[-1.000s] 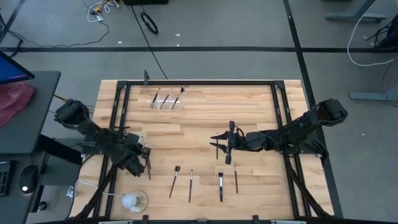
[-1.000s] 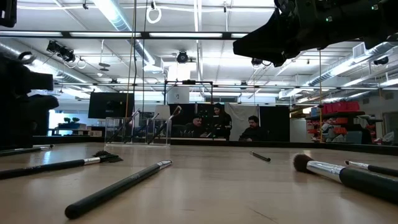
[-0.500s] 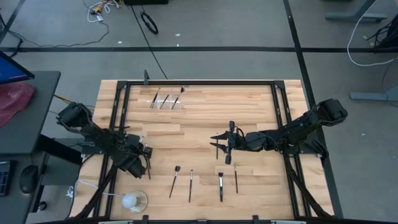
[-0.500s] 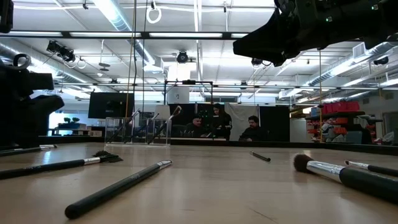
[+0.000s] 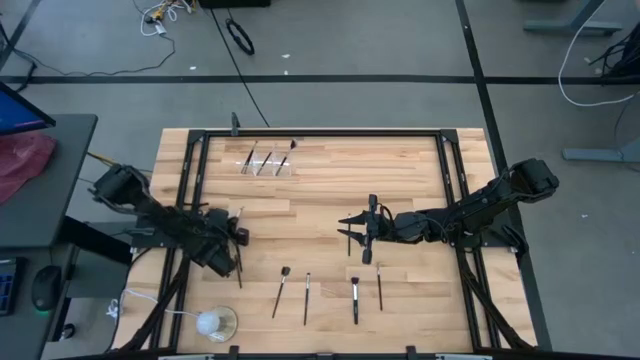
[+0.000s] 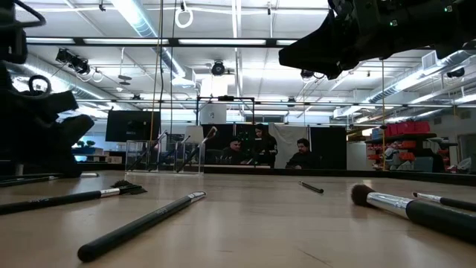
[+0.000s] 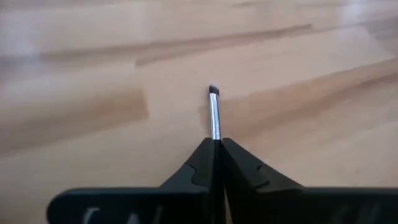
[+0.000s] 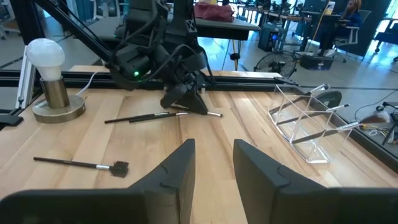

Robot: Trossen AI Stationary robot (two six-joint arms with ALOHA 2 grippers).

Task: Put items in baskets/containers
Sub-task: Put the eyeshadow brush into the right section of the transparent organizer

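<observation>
**Ana:** Brush (image 7: pixel 214 115) first: why does it poke out past the left gripper (image 7: pixel 217 146) like that?

**Ben:** The jaws are clenched on its handle near the ferrule, so only the metal collar and the small dark tip show ahead of the fingers. Gripped that way, the long handle trails back under the wrist and the tip leads, which should make it easy to aim into the holder (image 5: pixel 268 163).

**Ana:** And where is that?

**Ben:** At the far edge of the table (image 5: pixel 400 175), well apart from the left gripper (image 5: pixel 232 240). A few brushes already lean inside it.

**Ana:** The right gripper (image 5: pixel 357 240)?

**Ben:** It hangs near the table's middle, fingers parted, nothing between them, just above a row of four loose brushes (image 5: pixel 330 292) at the near side. I judge it is waiting its turn.

**Ana:** What can't you make out?

**Ben:** Whether the held brush is lifted clear of the wood or touching it. From above its handle looks like a thin dark line under the gripper, possibly resting on the table. In the right wrist view a second stick seems to lie beside it, but I cannot tell them apart. The holder's clear walls nearly vanish against the wood, so its compartments are unreadable. The low view cuts off both arms to dark shapes at the edges. A white bulb on a round base (image 5: pixel 212 322) stands at the near left corner, off task
</observation>
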